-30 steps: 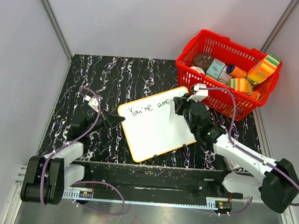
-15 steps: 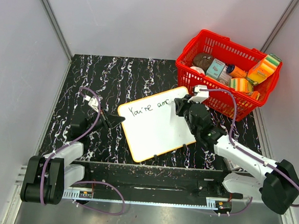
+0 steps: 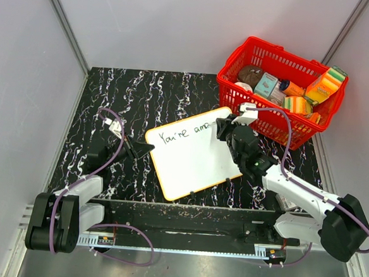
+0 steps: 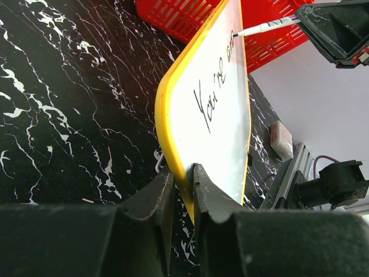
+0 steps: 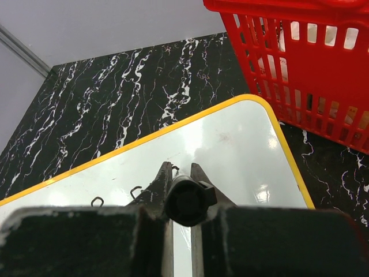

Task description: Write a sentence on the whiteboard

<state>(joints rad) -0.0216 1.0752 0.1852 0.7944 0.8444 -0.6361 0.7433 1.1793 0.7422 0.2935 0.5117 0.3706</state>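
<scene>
While the left gripper (image 4: pixel 181 180) pinches the whiteboard (image 3: pixel 192 158) by its yellow left rim, the board sits mid-table (image 3: pixel 143 91), far corner just beside the red basket (image 3: pixel 269 126). Right gripper (image 5: pixel 181 168) is clenched on a marker (image 4: pixel 267 26), tip at the board. Writing reads "You're am"; last letters unclear. From above, the marker's front end shows beyond the gripper.

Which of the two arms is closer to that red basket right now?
Right. The right fingers hold a marker on the whiteboard beside the basket; the left fingers clamp the board's opposite edge.
</scene>
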